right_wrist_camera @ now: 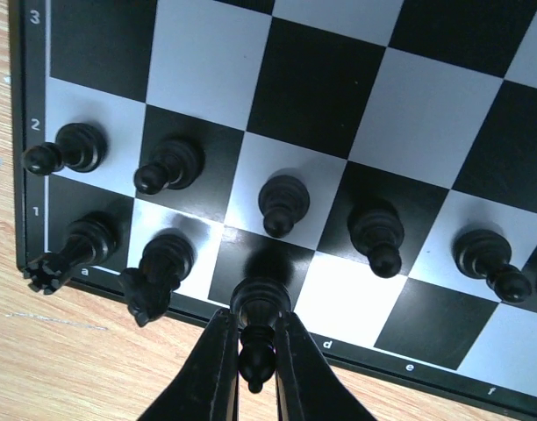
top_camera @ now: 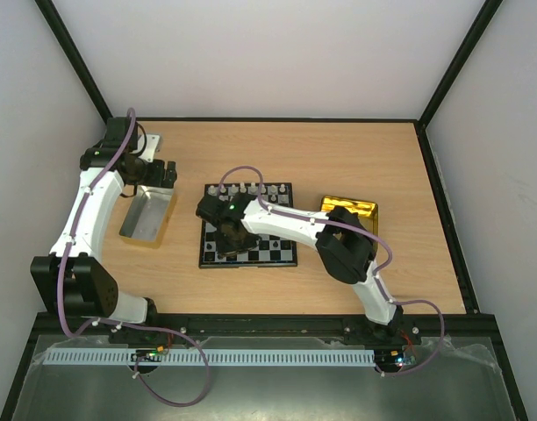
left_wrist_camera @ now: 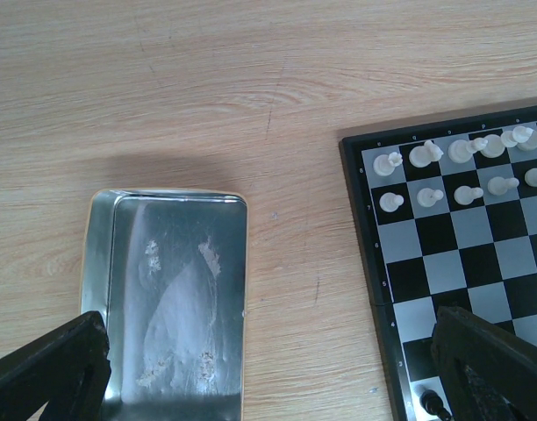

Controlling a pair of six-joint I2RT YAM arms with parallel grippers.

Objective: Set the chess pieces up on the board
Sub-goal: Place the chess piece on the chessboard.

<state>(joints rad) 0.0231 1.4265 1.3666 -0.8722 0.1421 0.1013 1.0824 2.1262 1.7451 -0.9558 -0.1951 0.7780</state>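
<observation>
The board lies mid-table, with white chess pieces in two rows at its far edge. My right gripper is shut on a black bishop-like piece over the dark c1 square. I cannot tell whether its base touches the square. A black rook and knight stand to its left in row 1, and black pawns fill row 2. My left gripper is open, its fingers spread wide above the table, with nothing between them. White pieces stand on the board.
A silver-grey metal tray lies under the left gripper, left of the board, with nothing in it. A shiny gold tray sits right of the board, partly behind the right arm. Black frame rails border the table.
</observation>
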